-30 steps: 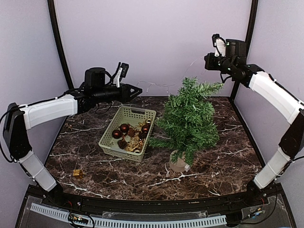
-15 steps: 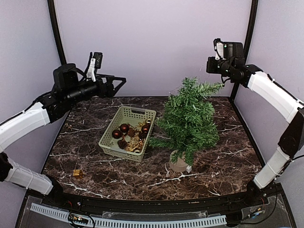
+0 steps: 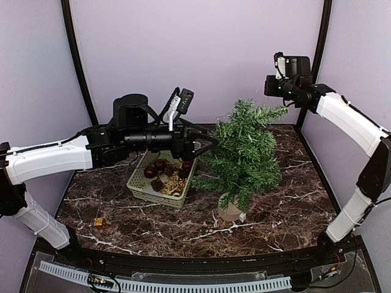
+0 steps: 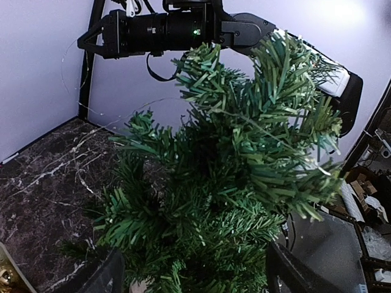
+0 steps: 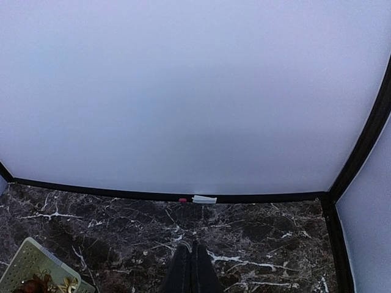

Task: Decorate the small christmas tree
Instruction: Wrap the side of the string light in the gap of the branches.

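The small green artificial christmas tree (image 3: 244,155) stands right of centre in the top view. It carries no baubles, only a thin wire strand (image 4: 140,107) trailing toward it. Dark red ball ornaments (image 3: 160,165) lie in the pale green plastic basket (image 3: 139,181) just left of it, so most decorating seems left. The left gripper (image 3: 206,145) faces the branches with jaws apart and empty. The right gripper (image 5: 192,268), upper right, is pinched together.

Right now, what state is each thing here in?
small christmas tree, upright on its base, looks bare.
basket, upright, holding ornaments.
left gripper, open, nothing held, beside the tree.
right gripper, shut, raised above the table.
gold trinket, lying loose on the table.
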